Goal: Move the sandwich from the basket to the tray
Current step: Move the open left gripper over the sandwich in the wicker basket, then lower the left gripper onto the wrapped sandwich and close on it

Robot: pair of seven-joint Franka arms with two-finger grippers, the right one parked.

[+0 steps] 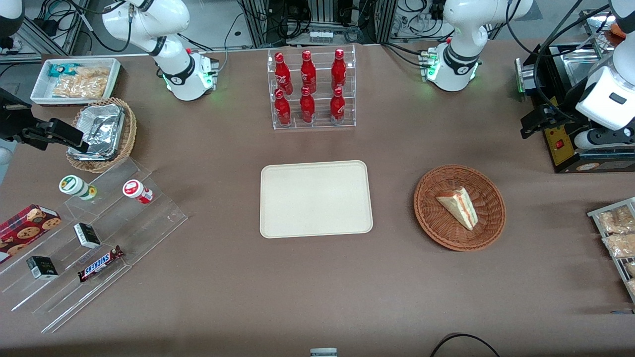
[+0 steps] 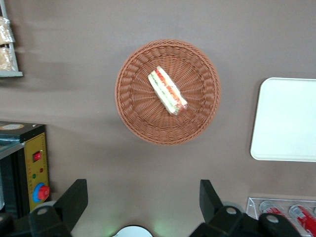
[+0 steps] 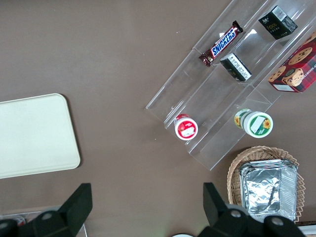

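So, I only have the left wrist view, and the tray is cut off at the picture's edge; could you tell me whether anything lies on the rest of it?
Observer: No. The front view shows the whole tray, and nothing lies on it.
Operator: Thank you. Where is the gripper in relation to the basket?
Observer: The gripper is open. It hangs farther from the front camera than the basket and toward the working arm's end of the table, not over the basket.
Operator: And what stands near the tray?
Observer: A clear rack holding six red bottles stands farther from the front camera than the tray, apart from it.
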